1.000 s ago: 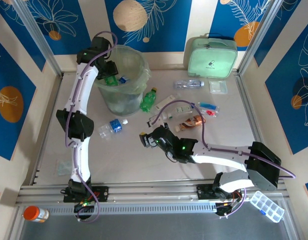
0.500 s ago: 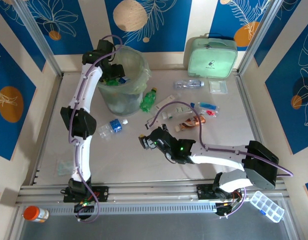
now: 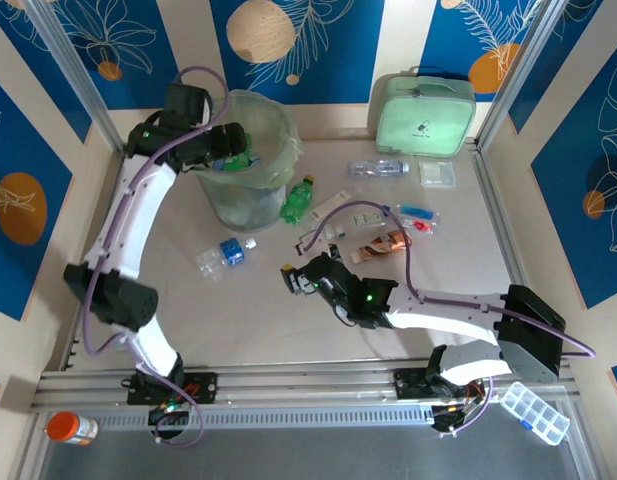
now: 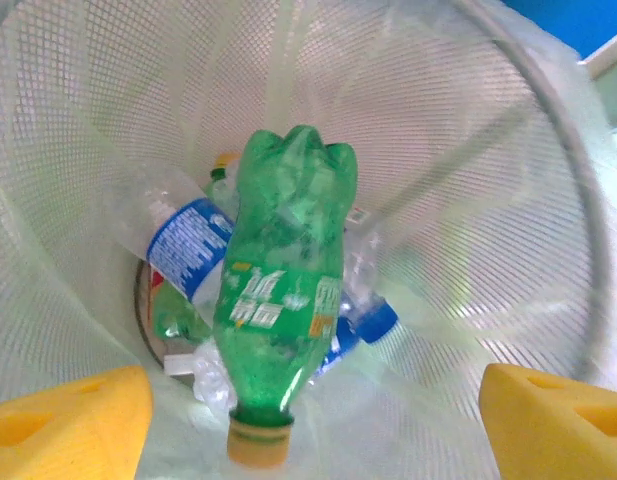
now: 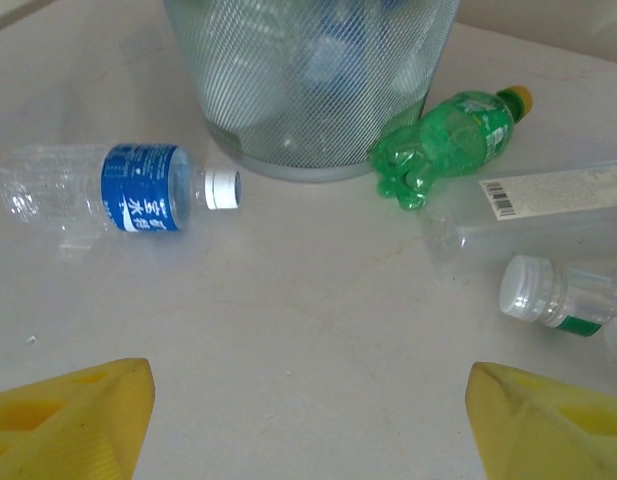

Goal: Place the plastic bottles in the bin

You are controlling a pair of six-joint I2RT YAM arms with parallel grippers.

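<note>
Your left claw [image 3: 229, 150] is hovering over the mouth of the bin [image 3: 280, 125], at its left rim, and it is standing wide open. In the left wrist view its two yellow fingers [image 4: 73, 420] are sitting far apart at the bottom corners, and neither is touching anything. Between them, down inside the bin, a green bottle [image 4: 283, 290] is pointing its yellow cap toward the bottom of the view. It is free of the claw, and I cannot tell whether it is dropping or resting. Beneath it, a clear blue-labelled bottle [image 4: 183, 240] and a blue cap [image 4: 373, 320] are lying among other bottles at the bottom.

Your right claw [image 3: 291, 279] is hovering low over the table [image 3: 488, 240], near its middle, facing the bin. It is likewise spread open and is holding nothing. Its yellow fingers [image 5: 68, 420] are showing at the bottom corners of the right wrist view, with bare table between them.

Ahead of it, a clear bottle with a blue label and white cap [image 5: 98, 190] is lying on its side in front of the bin, near it but apart. A second green bottle [image 5: 448, 140] is lying just beside the bin's base on the right. Nearer the claw, a white-capped clear bottle [image 5: 553, 295] is lying beside a clear box with a barcode [image 5: 548, 200]. One more clear bottle [image 3: 378, 168] is lying at the far side of the table, near the mint-green case [image 3: 425, 113].
</note>
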